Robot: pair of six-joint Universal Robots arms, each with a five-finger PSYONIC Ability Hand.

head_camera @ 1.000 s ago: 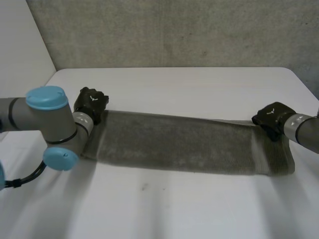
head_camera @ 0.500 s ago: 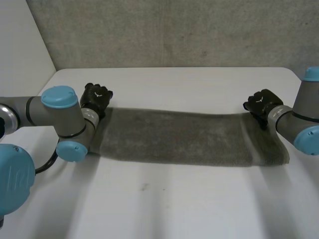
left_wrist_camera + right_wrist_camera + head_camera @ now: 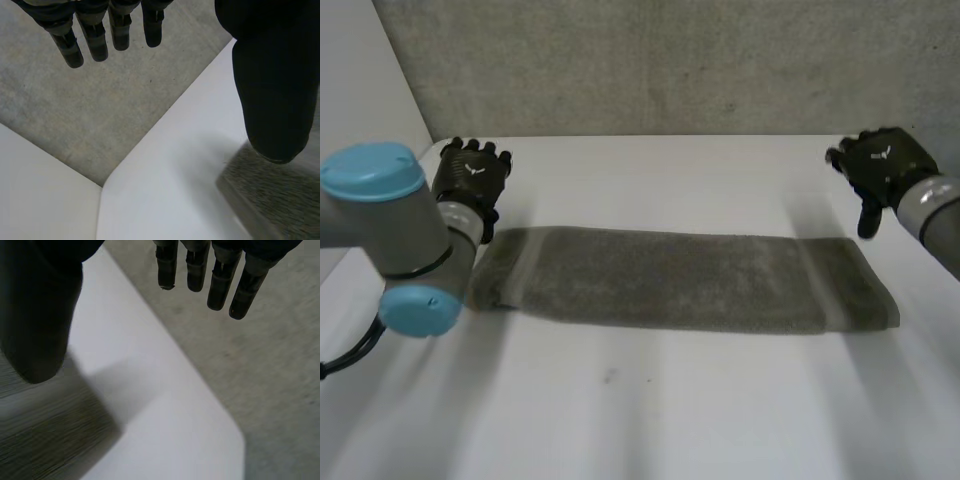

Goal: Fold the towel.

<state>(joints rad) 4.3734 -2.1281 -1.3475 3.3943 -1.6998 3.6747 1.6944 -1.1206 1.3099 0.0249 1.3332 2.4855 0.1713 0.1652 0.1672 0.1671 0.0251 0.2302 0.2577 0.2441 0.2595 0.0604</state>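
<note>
A grey towel point(image 3: 685, 280) lies folded into a long band across the white table point(image 3: 650, 410). My left hand point(image 3: 470, 177) hovers above and just behind the towel's left end, fingers straight and apart from the cloth. My right hand point(image 3: 880, 170) hangs above the table behind the towel's right end, also open and empty. In the left wrist view the fingers point(image 3: 95, 35) are spread, and the thumb point(image 3: 272, 85) stands over a towel corner point(image 3: 272, 200). In the right wrist view the fingers point(image 3: 210, 270) are straight, with the thumb point(image 3: 37, 315) above the towel's edge point(image 3: 45, 440).
A grey concrete wall point(image 3: 670, 65) lies beyond the table's far edge. A pale wall point(image 3: 365, 90) stands at the left. Bare table surface stretches in front of the towel.
Both hands have let go of the towel's far corners, opened and risen away from it. The towel has settled flat as a folded band.
</note>
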